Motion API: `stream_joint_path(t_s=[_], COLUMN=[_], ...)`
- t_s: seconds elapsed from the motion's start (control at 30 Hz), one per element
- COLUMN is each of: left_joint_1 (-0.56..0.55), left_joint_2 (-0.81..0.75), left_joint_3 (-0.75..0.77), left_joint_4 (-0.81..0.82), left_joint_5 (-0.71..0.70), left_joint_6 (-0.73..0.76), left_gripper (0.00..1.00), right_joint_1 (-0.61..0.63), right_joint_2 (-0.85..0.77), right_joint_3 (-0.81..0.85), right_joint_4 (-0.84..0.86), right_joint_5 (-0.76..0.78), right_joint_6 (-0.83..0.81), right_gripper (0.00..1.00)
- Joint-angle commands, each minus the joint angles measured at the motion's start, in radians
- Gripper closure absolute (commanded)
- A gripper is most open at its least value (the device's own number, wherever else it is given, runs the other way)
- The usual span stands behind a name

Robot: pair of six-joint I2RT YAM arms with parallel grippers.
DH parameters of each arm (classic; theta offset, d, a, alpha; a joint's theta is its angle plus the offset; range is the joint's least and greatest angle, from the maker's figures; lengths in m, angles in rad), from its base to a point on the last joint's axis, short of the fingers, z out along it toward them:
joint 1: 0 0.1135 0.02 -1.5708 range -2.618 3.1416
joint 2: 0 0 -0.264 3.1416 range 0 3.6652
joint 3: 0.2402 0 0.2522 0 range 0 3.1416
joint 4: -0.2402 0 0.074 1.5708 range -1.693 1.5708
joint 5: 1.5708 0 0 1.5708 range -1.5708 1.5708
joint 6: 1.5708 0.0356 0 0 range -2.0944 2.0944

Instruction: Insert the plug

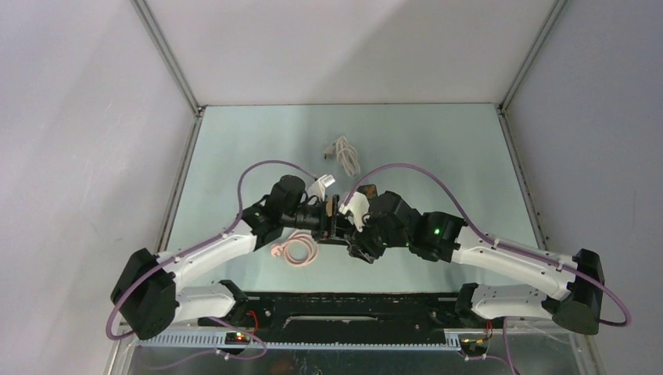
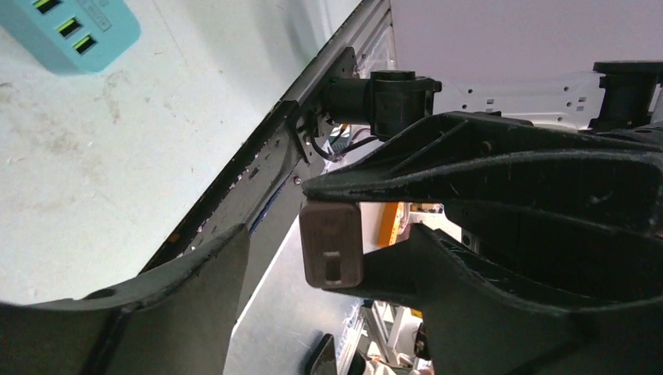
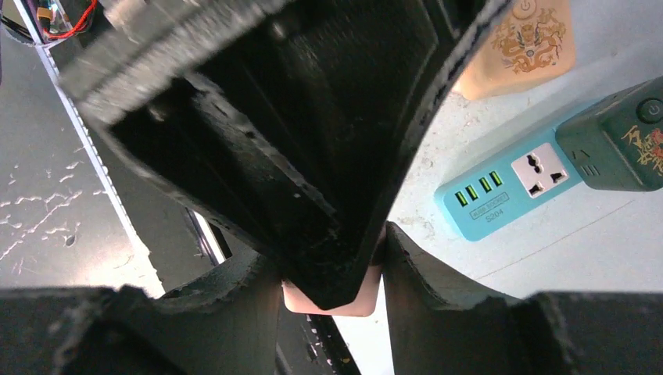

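- Blurred and black, one finger of my left claw fills the upper part of the right wrist view. Its tip dips in front of the plug.
- That plug is a small block with rounded corners. It looks peach-pink from the right wrist and shaded brown from the left wrist, where its flat face shows one small rectangular slot.
- My right claw is clamped on the plug, one finger pressed to each side.
- My left claw has its jaws apart and straddles the same plug. One finger stands off with a clear gap. The other is close in, and I cannot tell whether it touches.
- I hold the plug off the table, clear of the teal power strip. It sits out beyond the strip's USB end and is not in the strip's universal socket.
- The strip's four USB ports glow green.
- A dark green adapter with gold markings sits at the strip's end away from the USB ports.
- A peach adapter with a dragon print lies just beside the strip.
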Motion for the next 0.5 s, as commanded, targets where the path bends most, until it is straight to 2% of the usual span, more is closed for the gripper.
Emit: stream_joint_path(t_s=[0.0,0.13,0.27,0.37,0.43,0.47], left_joint_1=[-0.03,-0.06,-0.062,-0.062,-0.061,-0.061], left_joint_2=[0.046,0.085,0.088,0.08,0.063,0.057], left_joint_3=[-0.015,-0.007,0.0,0.012,0.022,0.028], left_joint_4=[0.118,0.136,0.128,0.121,0.117,0.113], left_joint_5=[0.042,0.067,0.059,0.037,0.004,-0.016], left_joint_6=[-0.044,-0.047,-0.036,-0.012,0.011,0.023], left_gripper=[0.28,0.48,0.81,0.91,0.94,0.95], right_joint_1=[0.01,0.011,0.009,0.0,-0.016,-0.026], right_joint_2=[-0.026,-0.032,-0.037,-0.042,-0.058,-0.064], right_joint_3=[0.017,0.017,0.016,0.017,0.016,0.012], right_joint_4=[0.05,0.052,0.046,0.048,0.043,0.042], right_joint_5=[0.031,0.053,0.088,0.135,0.162,0.169], right_joint_6=[-0.014,-0.015,-0.014,0.011,0.045,0.066], right_gripper=[0.87,0.87,0.86,0.79,0.49,0.37])
